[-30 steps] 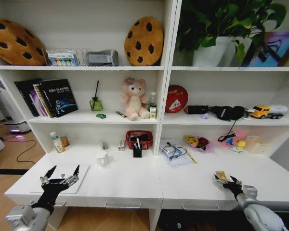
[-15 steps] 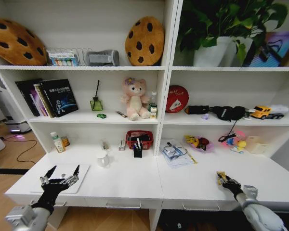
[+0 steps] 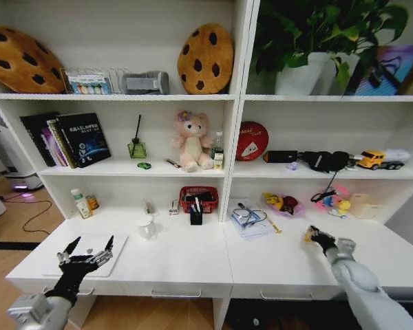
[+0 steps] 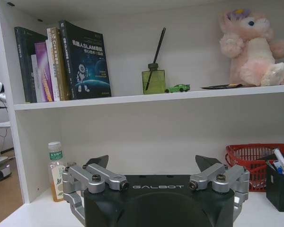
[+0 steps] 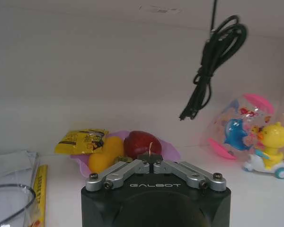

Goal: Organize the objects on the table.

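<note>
A slim silver laptop (image 3: 117,251) lies at the left end of the long white table (image 3: 193,258). My left gripper (image 3: 91,246) hovers over it, open, its two dark fingertips wide apart (image 4: 154,163). On the right half of the table my right gripper (image 3: 315,236) is raised a little off the top, its fingers closed together (image 5: 150,158). A small flat yellow-green item (image 3: 308,236) shows at its tip. In the right wrist view the gripper faces the pink plate (image 5: 173,152) with its snacks.
A white mug (image 3: 146,227), a red mesh basket (image 3: 198,198) and a black pen holder (image 3: 196,217) stand mid-table at the back. Papers with glasses (image 3: 250,218) lie right of the divider. A duck toy (image 3: 339,204) and small bottles (image 3: 82,204) sit by the back wall.
My right gripper rose from near the table's front edge and moved toward the back, and has just closed. The left arm has not moved.
</note>
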{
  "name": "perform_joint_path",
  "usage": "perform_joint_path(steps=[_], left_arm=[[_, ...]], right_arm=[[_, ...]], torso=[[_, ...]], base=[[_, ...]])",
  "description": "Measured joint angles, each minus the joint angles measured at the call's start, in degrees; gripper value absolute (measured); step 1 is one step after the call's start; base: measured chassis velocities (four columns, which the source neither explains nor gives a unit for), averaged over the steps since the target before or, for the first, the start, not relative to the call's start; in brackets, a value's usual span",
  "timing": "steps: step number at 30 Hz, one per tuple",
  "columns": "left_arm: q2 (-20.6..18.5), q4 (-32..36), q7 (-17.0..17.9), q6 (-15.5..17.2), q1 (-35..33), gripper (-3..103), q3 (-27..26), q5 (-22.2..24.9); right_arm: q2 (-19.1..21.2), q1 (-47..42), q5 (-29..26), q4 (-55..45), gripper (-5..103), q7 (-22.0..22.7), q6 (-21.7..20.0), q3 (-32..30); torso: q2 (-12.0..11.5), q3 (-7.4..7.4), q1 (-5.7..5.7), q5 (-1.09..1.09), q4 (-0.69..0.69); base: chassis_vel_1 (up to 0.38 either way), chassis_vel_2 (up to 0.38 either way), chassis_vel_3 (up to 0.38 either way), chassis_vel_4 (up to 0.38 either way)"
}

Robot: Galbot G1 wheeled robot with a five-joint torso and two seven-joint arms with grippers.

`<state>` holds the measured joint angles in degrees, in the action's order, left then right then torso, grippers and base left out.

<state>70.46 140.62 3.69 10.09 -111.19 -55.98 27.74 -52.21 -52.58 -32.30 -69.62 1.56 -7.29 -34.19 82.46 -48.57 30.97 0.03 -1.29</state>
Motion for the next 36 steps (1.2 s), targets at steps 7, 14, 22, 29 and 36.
perform_joint_path(steps=[7, 14, 22, 29, 36], left_arm=[[0.0, 0.0, 0.0, 0.0, 0.0, 100, 0.0, 0.0], [0.0, 0.0, 0.0, 0.0, 0.0, 100, 0.0, 0.0], [0.0, 0.0, 0.0, 0.0, 0.0, 100, 0.0, 0.0], [0.0, 0.0, 0.0, 0.0, 0.0, 100, 0.0, 0.0], [0.0, 0.0, 0.01, 0.0, 0.0, 100, 0.0, 0.0]], right_arm=[[-1.84, 15.77, 2.61, 15.55, 0, -2.01, 5.81, 6.53], [-5.77, 22.98, 7.39, 26.94, 1, -2.68, 12.59, 7.11], [-6.38, 19.29, 5.9, 27.65, 22, -4.1, 14.32, 5.22], [-4.0, 2.83, 2.47, 9.99, 49, -2.67, 11.72, 0.61], [-2.25, -24.96, 1.71, -16.29, 78, 0.71, 10.56, -7.55]], torso=[[0.0, 0.0, 0.0, -0.05, -0.02], [0.0, 0.01, 0.0, -0.04, -0.03], [0.0, 0.01, -0.01, 0.0, -0.05], [0.01, 0.01, -0.01, -0.02, -0.02], [0.01, 0.02, -0.03, 0.04, -0.08]], base=[[0.0, 0.0, 0.0, 0.0], [0.0, 0.0, 0.0, 0.0], [0.0, 0.0, 0.0, 0.0], [0.0, 0.0, 0.0, 0.0], [0.0, 0.0, 0.0, 0.0]])
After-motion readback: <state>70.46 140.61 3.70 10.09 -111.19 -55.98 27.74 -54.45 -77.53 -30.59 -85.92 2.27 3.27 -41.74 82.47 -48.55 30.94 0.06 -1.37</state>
